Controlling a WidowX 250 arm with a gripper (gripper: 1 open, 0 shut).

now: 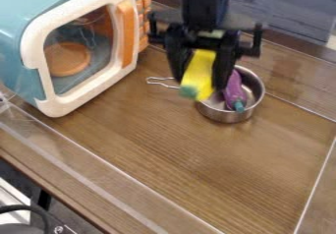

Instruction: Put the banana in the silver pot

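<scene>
Wooden tabletop, toy microwave at its back-left corner.
The hand grasps the banana aloft, long axis near vertical; the silver pot, holding an eggplant, sits just below-right, toward the back edge.

Yellow banana prob. above silver pot

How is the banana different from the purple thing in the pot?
The banana is bright yellow; the purple eggplant is purple with a green end. The banana hangs in the air, clamped in the gripper, while the eggplant lies inside the silver pot. The banana looks bigger than the eggplant. Both look like smooth toy foods.
</scene>
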